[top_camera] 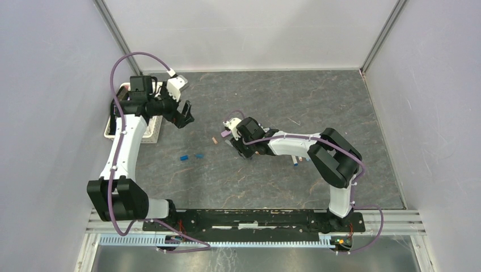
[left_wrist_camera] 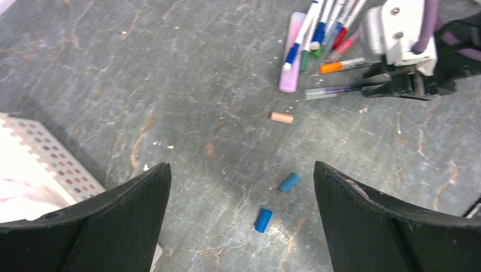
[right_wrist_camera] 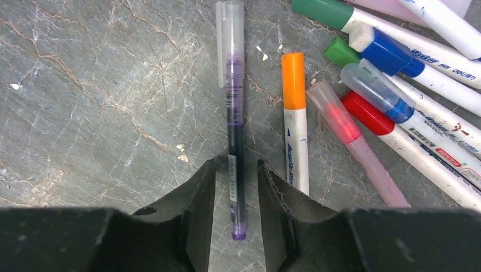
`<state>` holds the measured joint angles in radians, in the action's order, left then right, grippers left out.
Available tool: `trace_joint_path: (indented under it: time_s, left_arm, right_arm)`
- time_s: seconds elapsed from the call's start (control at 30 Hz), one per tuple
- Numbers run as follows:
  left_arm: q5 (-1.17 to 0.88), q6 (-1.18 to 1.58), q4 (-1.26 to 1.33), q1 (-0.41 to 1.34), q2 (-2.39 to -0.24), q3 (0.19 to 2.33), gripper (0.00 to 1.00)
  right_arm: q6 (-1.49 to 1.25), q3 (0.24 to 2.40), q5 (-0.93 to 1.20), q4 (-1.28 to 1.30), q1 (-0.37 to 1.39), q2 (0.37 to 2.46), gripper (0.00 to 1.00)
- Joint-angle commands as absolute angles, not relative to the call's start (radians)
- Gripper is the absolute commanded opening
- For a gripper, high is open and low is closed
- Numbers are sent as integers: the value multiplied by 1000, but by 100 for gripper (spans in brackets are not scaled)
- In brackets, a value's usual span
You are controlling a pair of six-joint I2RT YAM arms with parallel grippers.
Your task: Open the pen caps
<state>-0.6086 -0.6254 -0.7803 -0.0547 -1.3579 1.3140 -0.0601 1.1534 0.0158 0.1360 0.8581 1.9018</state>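
In the top view we see a white perforated tray [top_camera: 153, 133] at the 9 o'clock edge of the table [top_camera: 317, 102], largely covered by the left arm. The left wrist view shows only something pale inside it, and we cannot tell what. The left gripper [left_wrist_camera: 241, 170] hangs near the tray's 3 o'clock side, jaws spread wide with nothing between them. Beneath it three loose pen caps lie on the bare table, in no container: a peach cap [left_wrist_camera: 282, 117] and, toward 6 o'clock from it, one blue cap [left_wrist_camera: 288, 182] and a second blue cap [left_wrist_camera: 262, 220]. The right gripper [right_wrist_camera: 237, 164] straddles the barrel of a purple pen [right_wrist_camera: 236, 113], its jaws narrowly parted with a sliver of table showing on each side. That pen's clear cap [right_wrist_camera: 230, 39] is still on at its 12 o'clock end. At 1 to 3 o'clock lie capped markers [right_wrist_camera: 397, 68], their caps orange, green, blue and red.
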Motion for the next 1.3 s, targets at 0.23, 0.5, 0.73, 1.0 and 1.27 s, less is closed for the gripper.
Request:
trace_joint_path:
  time_s: [0.23, 0.5, 0.73, 1.0, 1.27]
  left_arm:
    - [-837, -900, -973, -50, -1409, 1294, 100]
    - [-907, -1259, -1146, -17, -1385, 1189, 100]
    - [-750, -1321, -1043, 156, -1292, 1045, 100]
    - [-550, -1331, -898, 316, -1194, 971, 100]
    - [-509, -1345, -900, 399, -1213, 958, 92]
  right_arm:
    - [-17, 1072, 55, 80, 882, 1854, 15]
    - [-8, 1017, 206, 103, 881, 1715, 0]
    - [-57, 1043, 473, 176, 841, 1657, 0]
    - [-152, 1141, 821, 225, 804, 1733, 0]
    - [-241, 1210, 959, 204, 802, 1822, 0]
